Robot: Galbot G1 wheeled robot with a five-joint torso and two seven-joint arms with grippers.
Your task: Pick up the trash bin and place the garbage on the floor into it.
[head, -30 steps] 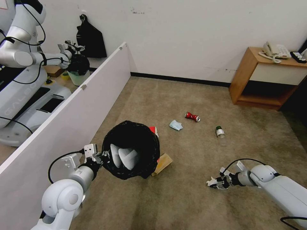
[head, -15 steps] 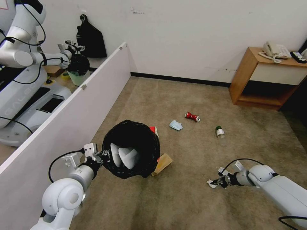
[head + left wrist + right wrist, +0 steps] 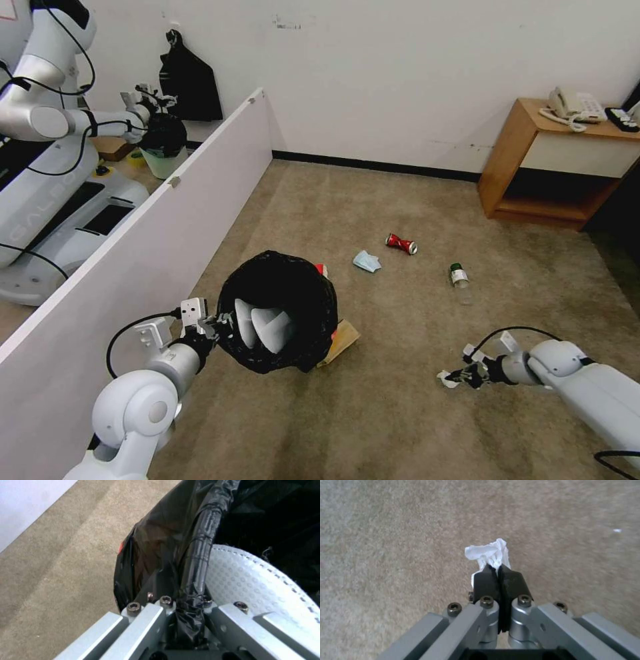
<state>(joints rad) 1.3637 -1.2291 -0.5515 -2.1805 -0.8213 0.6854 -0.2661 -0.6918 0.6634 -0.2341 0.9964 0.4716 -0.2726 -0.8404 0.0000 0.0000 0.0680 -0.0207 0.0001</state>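
Black-lined trash bin (image 3: 277, 310) sits lower-centre-left of the head frame, held up off the floor (image 3: 400, 413) by the left gripper (image 3: 217, 328); its fingers are clamped on the bagged rim (image 3: 196, 562). White slippers (image 3: 263, 327) lie inside the bin. Brown cardboard piece (image 3: 340, 339) lies flat at the bin's lower right edge, partly hidden behind it, and a red scrap (image 3: 322, 269) peeks out behind the bin's upper right rim. Right gripper (image 3: 460, 378) is lower right, low over the carpet, fingers (image 3: 486, 582) pinched closed on a white tissue wad (image 3: 490, 552). Around mid-frame on the carpet, spaced apart: light-blue face mask (image 3: 367, 261), crushed red can (image 3: 401, 243) just up-right of it, clear bottle (image 3: 459, 280) with a green cap further right.
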